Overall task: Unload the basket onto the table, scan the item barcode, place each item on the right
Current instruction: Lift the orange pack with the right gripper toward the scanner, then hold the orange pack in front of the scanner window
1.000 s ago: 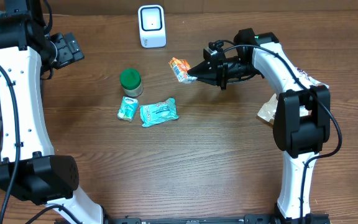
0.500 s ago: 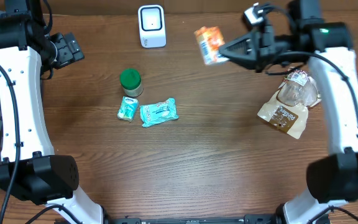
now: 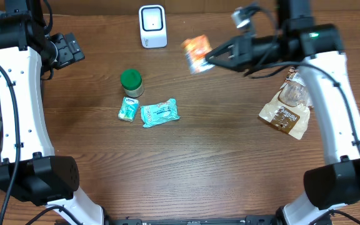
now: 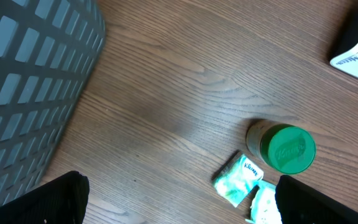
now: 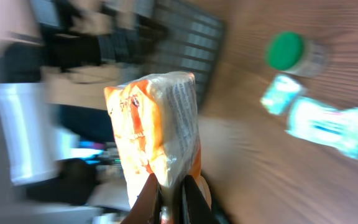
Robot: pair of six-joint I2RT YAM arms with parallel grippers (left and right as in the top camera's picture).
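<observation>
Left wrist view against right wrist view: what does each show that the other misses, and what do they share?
Only the left wrist view shows the left gripper, open and empty, and the grey mesh basket clearly. Only the right wrist view shows the orange snack packet, pinched in the shut right gripper. Both show the green-lidded jar, the small green packet and the teal packet. A dark grid in the right view's blur may be that basket.

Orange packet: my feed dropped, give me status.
Right gripper shut on orange packet, held right of scanner. Left gripper open, empty. Nothing between packet and scanner.
</observation>
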